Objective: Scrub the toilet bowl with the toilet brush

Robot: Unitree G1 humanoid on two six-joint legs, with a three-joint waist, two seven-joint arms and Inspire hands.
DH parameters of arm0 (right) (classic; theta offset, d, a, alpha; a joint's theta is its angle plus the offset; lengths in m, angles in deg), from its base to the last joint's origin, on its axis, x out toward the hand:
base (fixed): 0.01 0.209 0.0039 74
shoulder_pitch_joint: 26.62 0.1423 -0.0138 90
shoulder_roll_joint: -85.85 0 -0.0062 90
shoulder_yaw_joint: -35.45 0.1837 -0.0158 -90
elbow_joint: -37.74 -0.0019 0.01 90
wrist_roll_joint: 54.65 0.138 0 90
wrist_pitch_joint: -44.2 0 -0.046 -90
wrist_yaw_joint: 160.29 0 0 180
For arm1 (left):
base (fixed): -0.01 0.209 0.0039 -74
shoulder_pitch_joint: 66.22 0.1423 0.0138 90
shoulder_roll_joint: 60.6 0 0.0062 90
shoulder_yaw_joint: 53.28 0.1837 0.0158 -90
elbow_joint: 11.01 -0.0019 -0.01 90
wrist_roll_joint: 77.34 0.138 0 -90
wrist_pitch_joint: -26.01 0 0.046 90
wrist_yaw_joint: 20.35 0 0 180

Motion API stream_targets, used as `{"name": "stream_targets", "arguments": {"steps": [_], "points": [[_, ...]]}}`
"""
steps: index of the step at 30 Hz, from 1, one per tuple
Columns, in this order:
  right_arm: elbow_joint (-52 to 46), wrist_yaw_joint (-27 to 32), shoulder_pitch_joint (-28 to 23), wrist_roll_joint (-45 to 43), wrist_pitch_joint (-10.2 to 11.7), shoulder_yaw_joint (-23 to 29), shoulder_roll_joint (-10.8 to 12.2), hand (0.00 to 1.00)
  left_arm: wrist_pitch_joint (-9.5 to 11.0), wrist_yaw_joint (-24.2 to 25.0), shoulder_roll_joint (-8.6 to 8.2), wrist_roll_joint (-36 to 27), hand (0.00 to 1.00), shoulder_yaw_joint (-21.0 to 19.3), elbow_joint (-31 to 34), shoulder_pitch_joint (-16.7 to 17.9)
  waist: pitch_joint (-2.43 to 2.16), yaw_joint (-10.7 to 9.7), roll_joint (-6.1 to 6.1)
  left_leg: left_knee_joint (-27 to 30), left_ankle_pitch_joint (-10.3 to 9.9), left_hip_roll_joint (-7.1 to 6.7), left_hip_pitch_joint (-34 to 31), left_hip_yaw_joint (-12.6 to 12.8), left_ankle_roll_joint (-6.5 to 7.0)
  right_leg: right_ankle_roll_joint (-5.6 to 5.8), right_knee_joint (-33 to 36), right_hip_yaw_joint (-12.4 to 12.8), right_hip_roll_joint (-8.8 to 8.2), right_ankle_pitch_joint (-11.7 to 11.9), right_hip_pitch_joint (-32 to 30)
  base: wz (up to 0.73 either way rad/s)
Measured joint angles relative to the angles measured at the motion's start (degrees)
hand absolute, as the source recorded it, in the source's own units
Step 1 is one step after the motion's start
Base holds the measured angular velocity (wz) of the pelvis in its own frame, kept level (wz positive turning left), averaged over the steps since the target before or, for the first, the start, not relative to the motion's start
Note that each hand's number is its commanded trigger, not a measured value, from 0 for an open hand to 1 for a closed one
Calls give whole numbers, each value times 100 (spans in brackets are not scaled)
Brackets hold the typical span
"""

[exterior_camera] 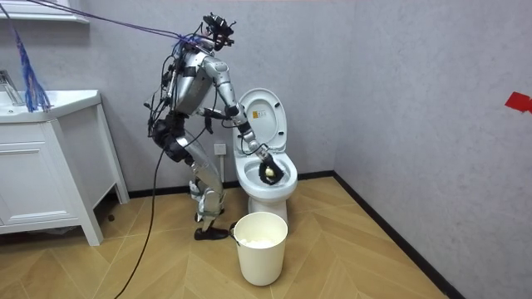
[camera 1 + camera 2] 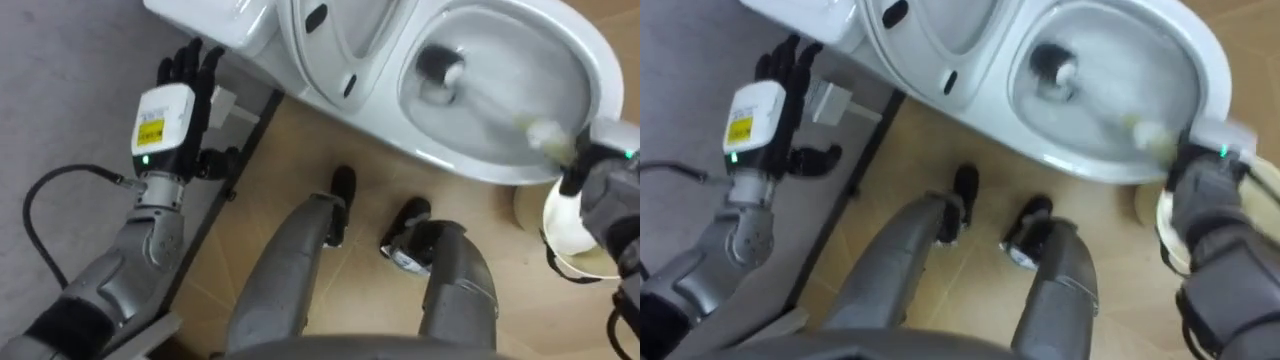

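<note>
At the toilet's [image 2: 470, 165] near rim, the right hand [image 2: 600, 180] curls round the brush [image 2: 540, 133], which reaches inward into the bowl. The left hand [image 2: 180, 100] is spread beside the toilet.

The white ceramic toilet [image 2: 1090, 165] fills the upper right of the frame, lid raised. At the right edge the right hand [image 2: 1202, 172] grips a pale, blurred toilet brush [image 2: 1140, 130] that reaches into the bowl. At upper left the left hand [image 2: 778, 80] holds its black fingers straight.

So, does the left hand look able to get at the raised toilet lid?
Probably yes. The left hand is open and empty beside the tank, with nothing between it and the lid. The right hand holds the brush in the bowl, off to the other side.
</note>
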Motion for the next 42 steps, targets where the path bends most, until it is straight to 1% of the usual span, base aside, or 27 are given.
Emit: {"name": "stream_targets", "arguments": {"steps": [1, 2, 3, 5, 6, 9, 12, 15, 16, 17, 18, 19, 20, 21, 22, 23, 24, 25, 26, 28, 29, 30, 32, 37, 39, 41, 42], "points": [[76, 3, 68, 0, 64, 0, -80, 100, -9, 3, 11, 94, 0, 0, 0, 0, -6, -6, -88, 81, 2, 1, -50, 0, 8, 10, 47, 33, 3, -17, -44, 0], [176, 3, 177, 1, 149, 0, -128, 100, -35, 6, 12, 97, 0, 2, -1, -1, 0, -16, -156, 116, -7, 0, -75, -3, 21, 16, 80, 73, -2, -22, -80, -5], [213, 3, 232, 0, 175, -2, -157, 100, -47, 14, 10, 97, 0, 3, 1, -2, 4, -36, -165, 130, -7, 0, -84, -4, 22, 24, 82, 76, -2, -25, -83, -6], [212, 3, 260, -34, 301, -2, -328, 100, -100, 48, 16, 212, 0, -6, 18, -75, -2, -17, -195, 191, -29, -1, -126, 6, 49, 61, 124, 121, 0, -21, -122, -2], [206, 3, 263, -58, 310, -2, -349, 100, -114, 60, 21, 216, 0, -6, 18, -94, -3, -16, -197, 187, -49, -3, -127, 10, 43, 74, 139, 135, -1, -19, -129, -6], [208, -1, 279, -99, 346, -9, -337, 100, -162, 138, 34, 211, 0, -7, 13, -184, -2, -13, -200, 188, -54, -41, -108, 30, 57, 146, 184, 198, -19, 5, -154, -7], [210, -3, 261, -322, 337, 6, -211, 100, -173, 282, 37, 215, 0, -11, -18, -246, -3, -25, -193, 199, -37, -49, -57, 28, 54, 147, 183, 172, -40, 40, -93, -4], [144, -4, 159, -624, 326, 7, -162, 100, -202, 387, 16, 313, 0, -11, -28, -325, -5, 8, -106, 256, -39, -45, -53, -10, 55, 125, 180, 136, -34, 25, -46, 1], [97, -24, 80, -730, 310, 4, -131, 100, -204, 445, -7, 341, 0, -10, -32, -324, -6, 51, -54, 274, -42, -47, -34, -22, 59, 126, 174, 127, -31, 27, -14, 0], [88, -72, -10, -851, 246, -7, -102, 100, -207, 512, -93, 425, 0, 9, -118, -350, -9, 88, 108, 281, -48, -49, 15, -83, 68, 149, 109, 66, -8, 42, 99, 0], [81, -110, -59, -932, 206, -34, -93, 100, -213, 529, -139, 462, 0, 9, -145, -354, -11, 134, 171, 273, -50, -42, 42, -101, 71, 167, 71, 70, 20, 53, 134, 0], [78, -209, -159, -1119, 105, -101, -83, 100, -227, 541, -194, 494, 0, 9, -141, -349, -31, 248, 266, 256, -58, -47, 72, -106, 83, 177, 43, 64, 17, 60, 158, -6], [85, -332, -227, -1424, -10, -211, -56, 100, -252, 541, -256, 535, 0, 9, -144, -348, -34, 329, 408, 241, -57, -48, 89, -138, 80, 180, -8, 11, 19, 79, 208, -6], [84, -377, -254, -1545, -71, -284, -37, 100, -247, 542, -263, 535, 0, 10, -144, -342, -38, 364, 464, 225, -54, -46, 91, -146, 76, 178, -39, -7, 23, 93, 219, -8], [85, -460, -326, -1659, -205, -308, 11, 100, -241, 542, -263, 531, 0, 9, -149, -343, -44, 449, 503, 189, -47, -48, 108, -141, 66, 169, -67, -9, 21, 110, 216, -10], [83, -483, -371, -1663, -262, -307, 51, 100, -243, 542, -263, 529, 0, 9, -153, -332, -56, 479, 521, 182, -44, -47, 119, -143, 62, 155, -83, -20, 24, 122, 226, -16], [76, -525, -432, -1663, -290, -304, 122, 100, -245, 545, -263, 527, 0, 9, -154, -279, -88, 489, 568, 175, -50, -51, 151, -147, 67, 146, -119, -62, 37, 131, 278, -9], [45, -537, -488, -1672, -290, -305, 150, 100, -218, 574, -265, 530, 0, 9, -156, -261, -100, 454, 588, 137, -52, -52, 217, -147, 67, 160, -146, -76, 42, 138, 340, 0], [-88, -543, -591, -1680, -295, -303, 151, 100, -131, 584, -266, 525, 0, 9, -155, -252, -113, 423, 618, 76, -49, -40, 297, -144, 58, 159, -234, -105, 81, 139, 438, 0], [-315, -594, -752, -1725, -370, -295, 200, 100, -69, 572, -268, 532, 0, 4, -151, -208, -117, 375, 631, -32, -48, -16, 441, -177, 20, 147, -375, -133, 144, 150, 602, 0], [-371, -605, -810, -1728, -399, -291, 216, 100, -76, 562, -269, 532, 0, -4, -156, -154, -121, 354, 637, -65, -49, -9, 490, -194, 10, 146, -425, -147, 164, 150, 659, 5], [-461, -592, -923, -1765, -417, -283, 253, 100, -74, 531, -259, 532, 0, -6, -144, -39, -132, 297, 649, -120, -56, 4, 568, -227, -14, 146, -506, -150, 217, 148, 757, 7], [-689, -554, -1153, -1897, -428, -230, 296, 100, -78, 452, -277, 514, 0, -1, -148, 107, -136, 213, 646, -144, -89, 49, 690, -254, -58, 135, -623, -157, 295, 144, 913, 3], [-800, -510, -1405, -1941, -432, -68, 438, 100, -56, 451, -272, 374, 0, -11, -211, 291, -141, 72, 627, -276, -97, 77, 914, -282, -81, 98, -843, -216, 367, 175, 1173, 2], [-853, -499, -1508, -1941, -432, -68, 463, 100, 9, 451, -303, 249, 0, -3, -276, 321, -148, 61, 606, -328, -83, 78, 1011, -284, -60, 107, -915, -221, 384, 185, 1273, 0], [-864, -464, -1659, -2091, -431, -68, 541, 100, 46, 452, -425, 180, 0, 4, -509, 339, -142, -28, 558, -413, -81, 87, 1262, -277, -57, 143, -1046, -203, 429, 197, 1540, 0], [-871, -451, -1696, -2153, -428, -68, 563, 100, 59, 455, -446, 152, 0, 5, -558, 341, -146, -30, 520, -436, -82, 88, 1323, -267, -59, 147, -1071, -200, 432, 196, 1599, 0]]}}
